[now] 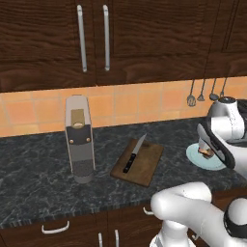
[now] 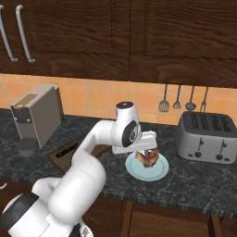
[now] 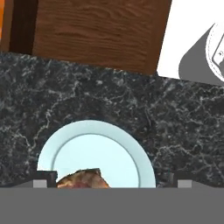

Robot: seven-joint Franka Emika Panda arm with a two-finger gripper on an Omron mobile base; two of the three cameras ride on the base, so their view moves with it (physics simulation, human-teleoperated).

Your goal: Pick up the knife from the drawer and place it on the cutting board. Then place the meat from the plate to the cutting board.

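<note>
The knife, black-handled with a silver blade, lies on the brown cutting board on the counter. To the right of the board sits the pale blue-green plate with the reddish-brown meat on it. My gripper hangs low over the plate, open, its fingers on either side of the meat and apart from it. In the hand view the meat shows between the two fingertips, with the plate beneath and the dark countertop beyond. The arm hides part of the plate in the left base view.
A coffee machine stands left of the board, and a toaster stands right of the plate. Ladles and spatulas hang on the tiled wall. A shut drawer front with a curved handle lies below the counter edge.
</note>
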